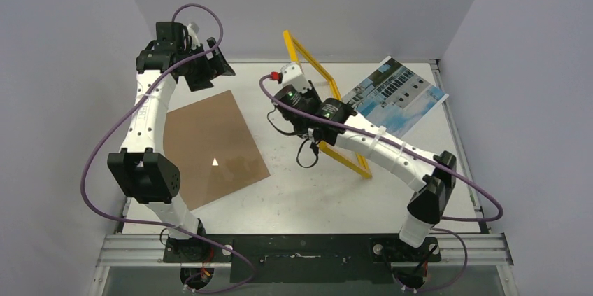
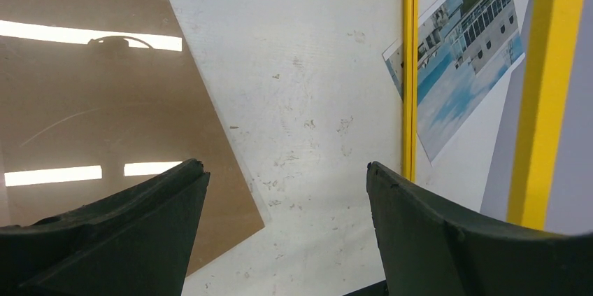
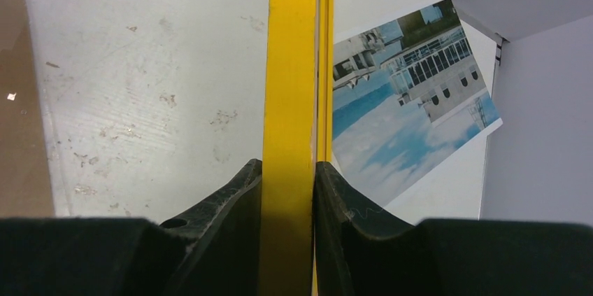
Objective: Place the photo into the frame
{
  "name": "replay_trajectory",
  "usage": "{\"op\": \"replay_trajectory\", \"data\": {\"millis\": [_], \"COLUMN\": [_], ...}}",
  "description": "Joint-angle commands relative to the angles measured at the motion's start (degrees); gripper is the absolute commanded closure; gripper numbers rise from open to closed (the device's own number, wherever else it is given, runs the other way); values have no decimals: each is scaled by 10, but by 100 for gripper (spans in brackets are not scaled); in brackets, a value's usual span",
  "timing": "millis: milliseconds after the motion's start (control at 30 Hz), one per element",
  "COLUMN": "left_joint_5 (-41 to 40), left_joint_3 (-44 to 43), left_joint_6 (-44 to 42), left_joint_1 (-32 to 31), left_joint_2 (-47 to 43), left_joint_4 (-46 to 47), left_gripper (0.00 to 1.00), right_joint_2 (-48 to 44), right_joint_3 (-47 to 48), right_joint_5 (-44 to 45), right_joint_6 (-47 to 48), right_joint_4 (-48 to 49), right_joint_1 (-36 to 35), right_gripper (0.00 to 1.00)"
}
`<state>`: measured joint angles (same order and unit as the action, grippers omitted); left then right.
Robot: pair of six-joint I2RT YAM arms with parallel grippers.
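Right wrist view: right gripper (image 3: 287,170) clamps the upright frame (image 3: 288,65). Photo (image 3: 409,114) lies flat, far right; left gripper (image 2: 284,166) gapes, empty.

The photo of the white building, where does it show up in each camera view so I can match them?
Top external: photo right of centre, lying flat beyond the yellow frame.
Left wrist: photo upper right, seen through the frame.
Right wrist: photo right of centre, beside the frame's bar.
Shared landmark: the yellow frame.
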<state>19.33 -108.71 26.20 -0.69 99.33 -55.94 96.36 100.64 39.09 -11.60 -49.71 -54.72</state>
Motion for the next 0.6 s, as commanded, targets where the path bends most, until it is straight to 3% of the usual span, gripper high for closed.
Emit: {"op": "replay_trajectory", "data": {"millis": [0, 300, 567], "left_joint_5": [-3, -9, -17], "left_joint_3": [-31, -105, -116], "left_joint_6": [-9, -14, -19], "left_joint_1": [4, 40, 49], "left_joint_2": [4, 49, 67], "left_joint_4": [13, -17, -23], "left_gripper": [18, 18, 18], "right_joint_2": [52, 158, 213], "right_joint_3": [26, 59, 65], "right_joint_5": [0, -53, -174], "right_joint_6": [-64, -81, -134], "right_joint_4": [18, 50, 110], "right_joint_1": [-28, -55, -56], "right_gripper": [100, 100, 99]}}
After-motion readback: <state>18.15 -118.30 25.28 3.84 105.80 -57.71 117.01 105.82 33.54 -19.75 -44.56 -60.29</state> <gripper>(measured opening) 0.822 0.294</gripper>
